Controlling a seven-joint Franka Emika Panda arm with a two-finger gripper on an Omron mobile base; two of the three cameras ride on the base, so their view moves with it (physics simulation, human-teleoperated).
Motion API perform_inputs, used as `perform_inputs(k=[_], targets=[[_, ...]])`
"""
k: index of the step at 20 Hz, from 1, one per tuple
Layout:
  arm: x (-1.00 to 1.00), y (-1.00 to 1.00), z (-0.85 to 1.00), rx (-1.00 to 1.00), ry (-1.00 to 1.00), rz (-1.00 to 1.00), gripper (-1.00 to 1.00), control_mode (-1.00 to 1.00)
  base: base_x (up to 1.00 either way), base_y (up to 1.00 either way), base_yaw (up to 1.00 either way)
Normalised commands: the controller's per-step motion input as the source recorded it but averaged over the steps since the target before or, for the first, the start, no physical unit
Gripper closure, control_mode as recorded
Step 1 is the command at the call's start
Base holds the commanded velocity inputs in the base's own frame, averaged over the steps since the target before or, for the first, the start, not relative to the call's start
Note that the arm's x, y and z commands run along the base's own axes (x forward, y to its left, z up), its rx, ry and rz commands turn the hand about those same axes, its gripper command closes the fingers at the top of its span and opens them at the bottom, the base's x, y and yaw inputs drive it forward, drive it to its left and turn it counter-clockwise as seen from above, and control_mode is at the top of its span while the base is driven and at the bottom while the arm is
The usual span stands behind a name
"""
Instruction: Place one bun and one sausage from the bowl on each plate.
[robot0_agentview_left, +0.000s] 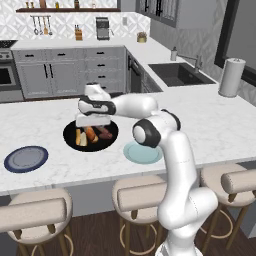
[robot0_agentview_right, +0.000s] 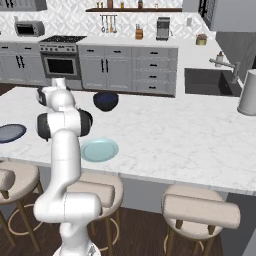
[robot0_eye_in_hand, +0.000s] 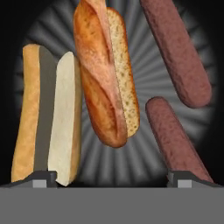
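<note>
In the left base view, the navy plate lay far left, the black bowl held 2 buns and 2 sausages, and the gripper hovered over it, jaws spread, empty; the teal plate sat right.

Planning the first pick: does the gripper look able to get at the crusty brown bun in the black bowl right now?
Probably yes: the gripper hangs open above the black bowl, and the crusty brown bun lies uncovered ahead of its fingertips.

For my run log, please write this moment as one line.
gripper: open, over bowl | in bowl: two buns, two sausages | teal plate: bare | navy plate: bare
</note>
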Motion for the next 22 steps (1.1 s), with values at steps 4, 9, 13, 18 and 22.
perform_inputs(k=[4,9,13,18,22], targets=[[0.03,0.00,-0.44,0.00,-0.07,0.00,-1.00,-1.00,0.00,0.00,0.00],[0.05,0.00,-0.19,0.03,-0.16,0.00,-1.00,-1.00,0.00,0.00,0.00],[0.09,0.00,-0.25,0.01,-0.04,0.00,-1.00,-1.00,0.00,0.00,0.00],[0.04,0.00,-0.45,0.00,0.00,0.00,-1.00,-1.00,0.00,0.00,0.00],[0.00,-0.03,-0.26,0.00,0.00,0.00,-1.00,-1.00,0.00,0.00,0.00]])
